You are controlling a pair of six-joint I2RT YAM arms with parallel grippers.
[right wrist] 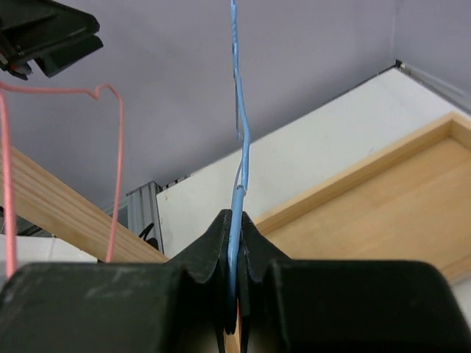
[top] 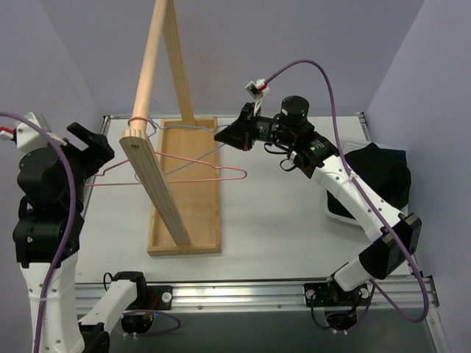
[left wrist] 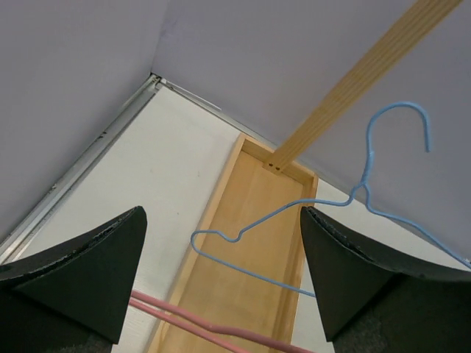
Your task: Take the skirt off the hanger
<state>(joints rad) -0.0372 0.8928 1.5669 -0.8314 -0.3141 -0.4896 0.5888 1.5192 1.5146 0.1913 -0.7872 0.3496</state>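
While the right gripper [right wrist: 237, 220] clamps the bare blue wire hanger [right wrist: 240, 184] and the left gripper [left wrist: 222, 243] gapes wide, the dark skirt [top: 379, 173] lies well apart; only parking the hanger seems left.

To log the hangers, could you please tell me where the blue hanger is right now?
In the top view, the blue hanger hangs centre-back over the wooden tray, one end pinched in the right pincer, close to the pink hanger.
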